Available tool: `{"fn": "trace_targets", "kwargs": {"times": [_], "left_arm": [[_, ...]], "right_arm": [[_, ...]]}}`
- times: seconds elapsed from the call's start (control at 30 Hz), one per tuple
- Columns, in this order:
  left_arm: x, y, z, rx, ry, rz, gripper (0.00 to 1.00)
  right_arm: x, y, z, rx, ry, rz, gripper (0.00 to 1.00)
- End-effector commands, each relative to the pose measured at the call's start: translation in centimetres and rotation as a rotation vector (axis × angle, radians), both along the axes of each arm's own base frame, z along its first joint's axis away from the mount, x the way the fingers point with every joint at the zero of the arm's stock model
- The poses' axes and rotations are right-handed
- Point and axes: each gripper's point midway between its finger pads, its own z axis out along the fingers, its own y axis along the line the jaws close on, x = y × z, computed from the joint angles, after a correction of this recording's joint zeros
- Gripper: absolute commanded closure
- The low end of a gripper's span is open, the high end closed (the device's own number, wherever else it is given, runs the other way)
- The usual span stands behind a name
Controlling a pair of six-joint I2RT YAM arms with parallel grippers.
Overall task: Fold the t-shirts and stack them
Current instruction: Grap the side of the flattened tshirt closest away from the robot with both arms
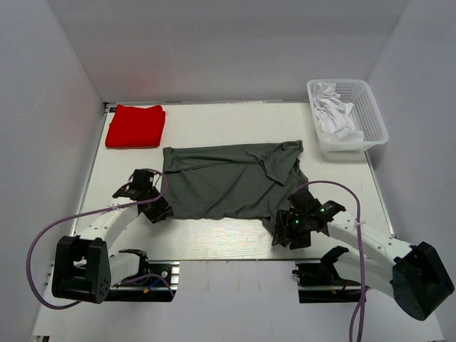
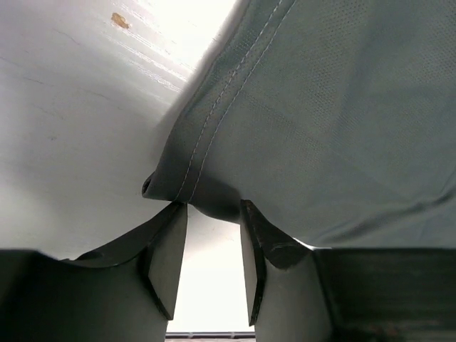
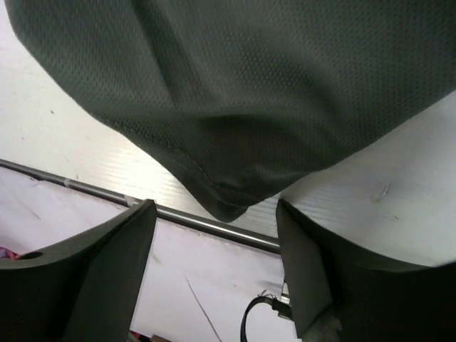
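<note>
The white table [image 1: 214, 125] takes up the middle of the top view, with pale walls around it. The charcoal grey t-shirt [image 1: 228, 182] lies spread on it at frame centre. It is partly folded, with a sleeve turned in at its upper right, and its lower edge runs near the table's near edge.

The bright red t-shirt [image 1: 135, 126] sits folded into a neat rectangle at the upper left, well apart from the grey one. At the upper right a white plastic basket [image 1: 375, 114] with slotted walls holds crumpled white cloth [image 1: 335, 114].

Two white arms come in from the bottom corners, each trailing a purple cable [image 1: 43, 242].

The left gripper [image 1: 161, 208] is at the grey shirt's lower left corner. In the left wrist view its dark fingers [image 2: 167, 249] stand a narrow gap apart. The stitched hem corner [image 2: 187, 178] is bunched right at their tips, and bare table shows between them lower down.

The right gripper [image 1: 283, 229] is at the shirt's lower right corner. In the right wrist view its fingers [image 3: 121, 256] are spread wide. The shirt's mesh-textured corner [image 3: 228, 203] hangs down between the tips and touches neither. Behind it are the table edge and a metal rail [image 3: 206, 222].
</note>
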Motion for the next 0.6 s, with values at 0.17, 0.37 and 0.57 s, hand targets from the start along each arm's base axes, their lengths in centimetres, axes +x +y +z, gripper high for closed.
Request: {"fn": "trace_targets", "kwargs": {"times": [0.17, 0.37, 0.57], "left_arm": [[0.1, 1.1, -1.3, 0.052, 0.012, 0.029, 0.65], [1.0, 1.0, -1.5, 0.056, 0.004, 0.015, 1.00], [2.2, 0.8, -0.2, 0.052, -0.057, 0.007, 1.00]], "right_arm": [[1.7, -0.2, -0.3, -0.053, -0.037, -0.091, 0.56], [2.3, -0.6, -0.1, -0.079, -0.051, -0.119, 0.88], [3.6, -0.6, 1.3, -0.096, -0.115, -0.092, 1.00]]}}
